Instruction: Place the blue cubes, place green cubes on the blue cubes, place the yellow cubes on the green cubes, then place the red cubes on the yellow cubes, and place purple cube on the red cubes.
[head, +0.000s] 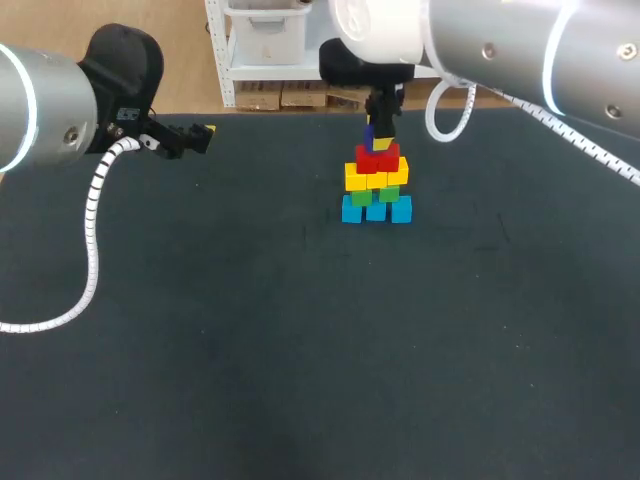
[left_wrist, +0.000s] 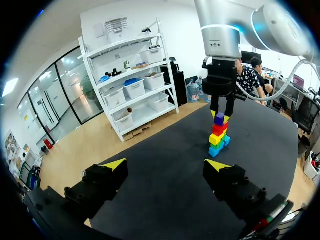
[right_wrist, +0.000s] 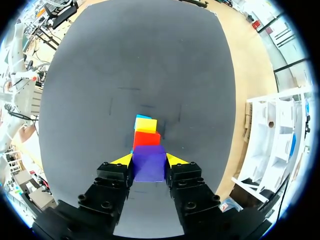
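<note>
My right arm (head: 500, 50) entered from the far right corner and reached past the middle of the table (head: 250, 350), with the right gripper (right_wrist: 149, 160) pointing straight down over the stack. Its jaws were clamped on the purple cube (right_wrist: 149, 163), one yellow-tipped finger against each of two opposite faces. The purple cube sat at the very top of the stack, directly above the red cubes (head: 378, 160); I could not tell whether it rested on them with full weight. Below the red cubes came the yellow cubes (head: 375, 178), then the green cubes (head: 376, 195), then the blue cubes (head: 375, 210) in a row on the table surface. The stack stood in the far middle of the table. My left arm (head: 40, 100) was held at the far left, well apart from the stack, with the left gripper (left_wrist: 167, 165) slanted downward and aimed across the table toward the stack. Its jaws were spread wide with nothing between them. A white coiled cable (head: 95, 230) hung from the left arm down to the table's left edge. Nothing stood between the left gripper and the stack.
</note>
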